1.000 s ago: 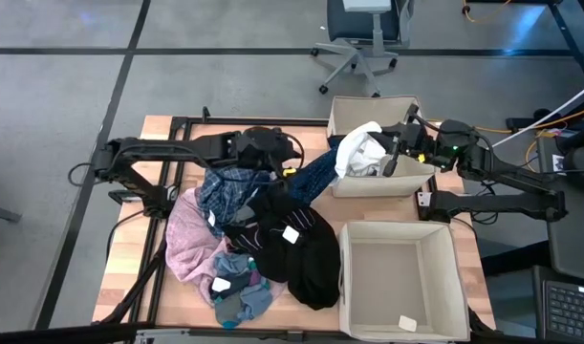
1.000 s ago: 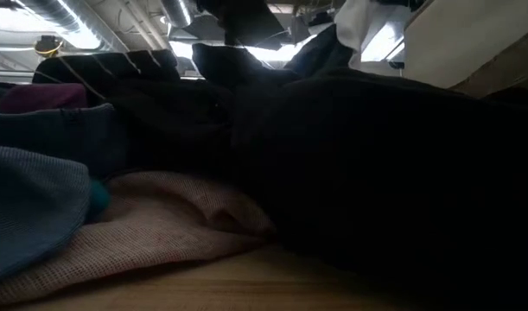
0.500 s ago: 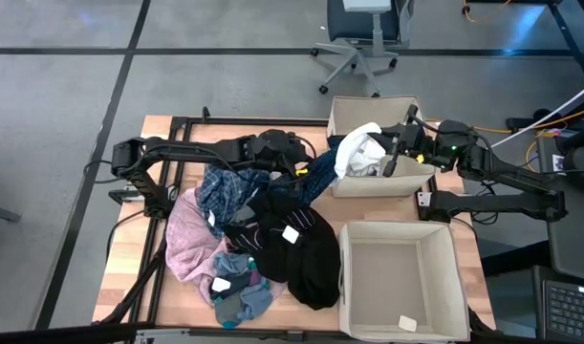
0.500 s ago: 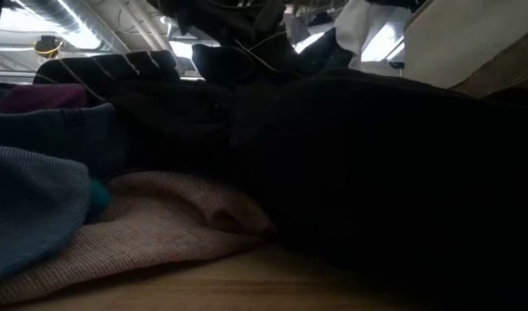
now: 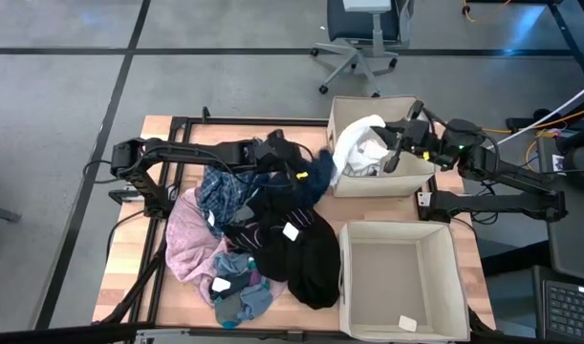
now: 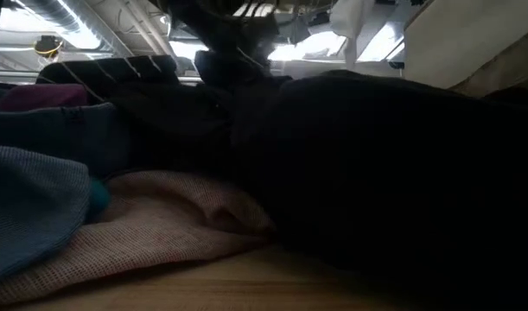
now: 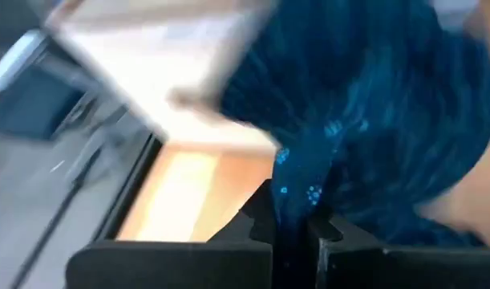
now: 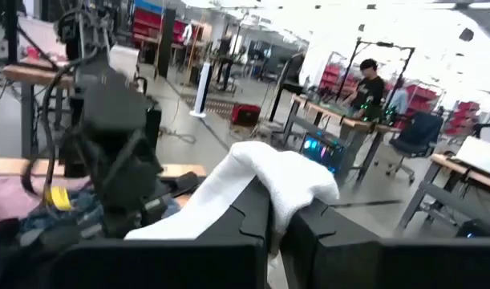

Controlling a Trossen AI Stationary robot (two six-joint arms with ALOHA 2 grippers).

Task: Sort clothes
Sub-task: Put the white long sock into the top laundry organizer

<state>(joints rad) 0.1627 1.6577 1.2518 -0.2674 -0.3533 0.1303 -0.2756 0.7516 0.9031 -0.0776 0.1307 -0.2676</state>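
Observation:
The clothes lie heaped mid-table: a black garment (image 5: 306,253), a pale pink one (image 5: 186,239), a blue plaid one (image 5: 225,191), and a grey-teal one (image 5: 239,287) at the near edge. My left gripper (image 5: 293,164) reaches in from the left and is shut on the navy dotted garment (image 5: 317,174) at the pile's far right. My right gripper (image 5: 395,153) is shut on a white garment (image 5: 363,148) over the far beige bin (image 5: 406,107). In the low view, pink, grey-blue, white and dark cloth (image 6: 376,173) show. My left gripper pinches a bunched fold of the navy dotted garment (image 7: 297,189) between its two fingers (image 7: 257,229), slanting down from the table's left. The rest of the garment lies on the pile beside the bin. My right gripper pinches a fold of the white garment (image 8: 281,189) between its two fingers (image 8: 249,217), level, from the table's right. The cloth drapes off the fingertips, and its lower part rests in the far bin.
A second beige bin (image 5: 397,277) stands at the near right with a small white scrap in it. A black frame (image 5: 177,124) runs along the table's left and far sides. An office chair (image 5: 363,38) stands beyond the far edge. People work at benches in the room behind.
My left gripper has moved down onto the navy dotted garment, and has shut on it. The garment's end that lay up against the far bin's wall is now bunched at the fingers, off the bin.

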